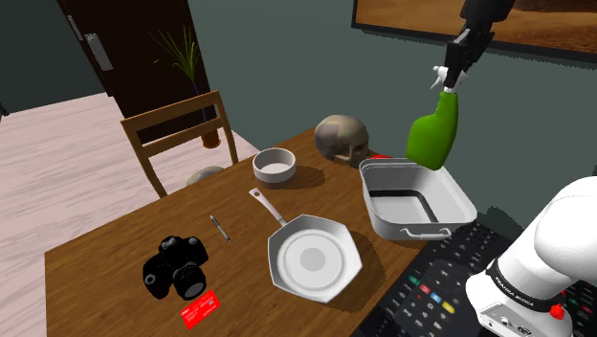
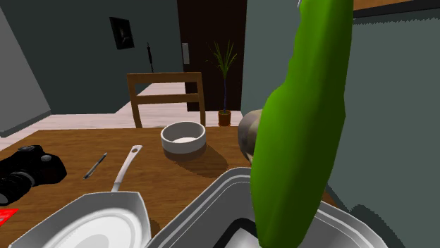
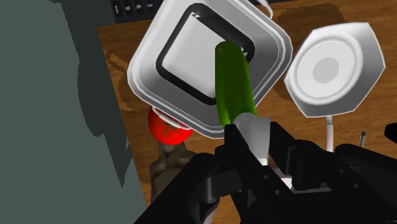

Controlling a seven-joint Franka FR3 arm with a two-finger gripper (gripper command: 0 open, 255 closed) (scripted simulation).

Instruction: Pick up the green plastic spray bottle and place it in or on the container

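The green spray bottle [image 1: 432, 134] hangs tilted in the air, its white spray head clasped by my black gripper [image 1: 457, 69], which is shut on it. Its base hovers just above the far end of the grey rectangular pan [image 1: 461, 201], the container, and does not touch it. In the wrist view the bottle [image 3: 233, 83] reaches from my gripper [image 3: 253, 147] out over the pan's dark inside, past its rim [image 3: 145, 71]. In the second exterior view the bottle [image 2: 303, 127] looms large above the pan's rim [image 2: 204, 210].
On the wooden table [image 1: 105, 258] lie a white frying pan [image 1: 311, 257], a white bowl [image 1: 275, 166], a skull [image 1: 342, 140], a black camera [image 1: 177, 268], a red card [image 1: 201, 308] and a pen [image 1: 220, 228]. A chair [image 1: 182, 134] stands behind; a dark keyboard [image 1: 445, 287] lies near my stand.
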